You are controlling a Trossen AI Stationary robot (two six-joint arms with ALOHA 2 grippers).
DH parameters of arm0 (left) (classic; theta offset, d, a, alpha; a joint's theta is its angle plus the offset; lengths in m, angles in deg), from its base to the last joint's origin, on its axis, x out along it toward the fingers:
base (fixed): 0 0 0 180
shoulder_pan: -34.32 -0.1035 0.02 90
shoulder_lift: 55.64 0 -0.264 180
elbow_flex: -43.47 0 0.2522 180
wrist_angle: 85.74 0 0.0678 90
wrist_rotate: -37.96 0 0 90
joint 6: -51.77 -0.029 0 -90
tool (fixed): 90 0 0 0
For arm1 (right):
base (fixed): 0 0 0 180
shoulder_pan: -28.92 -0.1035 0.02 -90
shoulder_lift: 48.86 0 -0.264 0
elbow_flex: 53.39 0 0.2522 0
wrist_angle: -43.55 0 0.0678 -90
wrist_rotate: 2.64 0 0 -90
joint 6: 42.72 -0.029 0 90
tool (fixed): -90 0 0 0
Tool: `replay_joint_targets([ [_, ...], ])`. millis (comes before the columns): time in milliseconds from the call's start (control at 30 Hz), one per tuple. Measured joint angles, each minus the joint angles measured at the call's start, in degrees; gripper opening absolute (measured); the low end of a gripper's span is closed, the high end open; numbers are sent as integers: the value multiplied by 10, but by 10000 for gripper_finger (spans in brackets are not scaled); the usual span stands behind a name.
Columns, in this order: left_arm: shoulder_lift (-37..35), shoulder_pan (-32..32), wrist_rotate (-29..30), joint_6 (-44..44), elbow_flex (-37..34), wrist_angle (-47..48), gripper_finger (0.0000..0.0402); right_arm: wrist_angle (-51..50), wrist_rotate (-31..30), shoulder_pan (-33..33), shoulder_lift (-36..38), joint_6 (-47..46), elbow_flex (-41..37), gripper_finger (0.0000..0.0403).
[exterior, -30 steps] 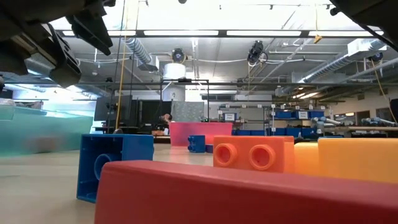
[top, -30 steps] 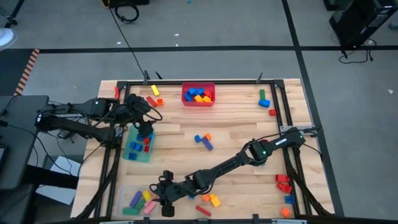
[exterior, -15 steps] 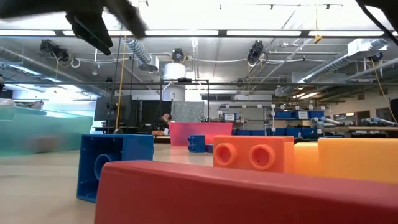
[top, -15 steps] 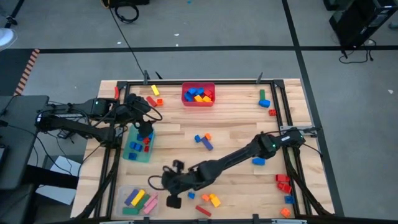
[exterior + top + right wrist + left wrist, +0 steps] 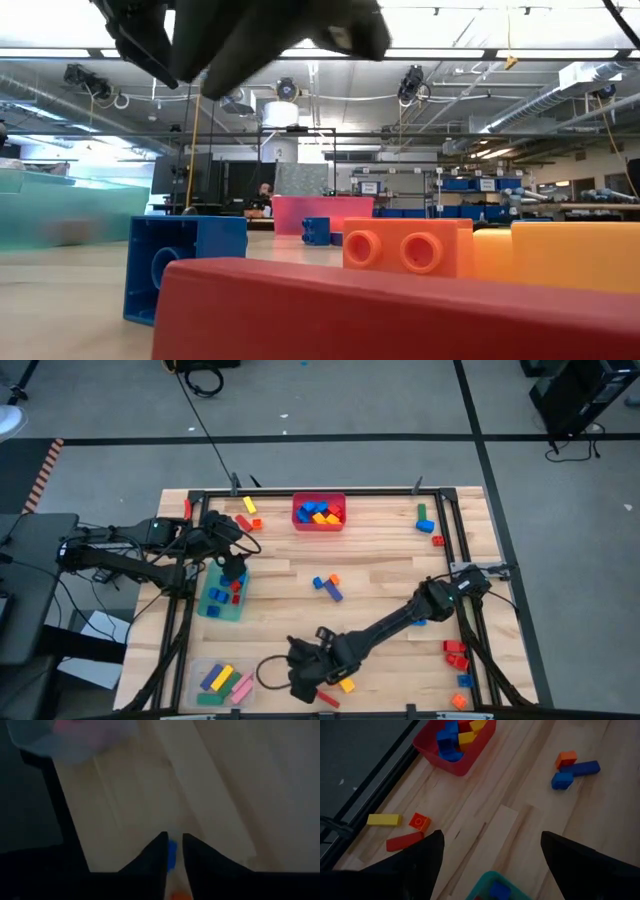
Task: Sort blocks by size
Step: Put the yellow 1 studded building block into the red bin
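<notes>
blocks (image 5: 340, 682) are strewn near the table's front edge; the right gripper (image 5: 303, 678), moved off the clear bin (image 5: 197, 669), is seen with fingers nearly together, empty; the left gripper (image 5: 232, 568) is spread over the green bin (image 5: 207, 608).

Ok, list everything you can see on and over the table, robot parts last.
Table: one, pale wood, under everything.
Red bin: one, red, top middle of the overhead view, holding blue, yellow and orange pieces.
Green bin: one, teal, left side, blue and red pieces inside.
Clear bin: one, see-through, bottom left corner, yellow, green and pink bars inside.
Loose blocks: many, mixed colours, in groups at centre, top left, top right, bottom right and bottom middle.
Left hand: one, dark, open, over the green bin.
Right hand: one, dark, bottom middle, right of the clear bin.
</notes>
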Motion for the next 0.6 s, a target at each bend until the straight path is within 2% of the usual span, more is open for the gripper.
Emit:
replay_joint_targets([
  [167,0,0,0,1,0,0,339,-52,0,-26,0,-60,0,130],
  [400,0,0,0,2,0,0,339,-179,19,-68,0,-207,0,190],
  [600,0,0,0,4,0,-1,339,-198,45,-102,0,-304,-1,231],
])
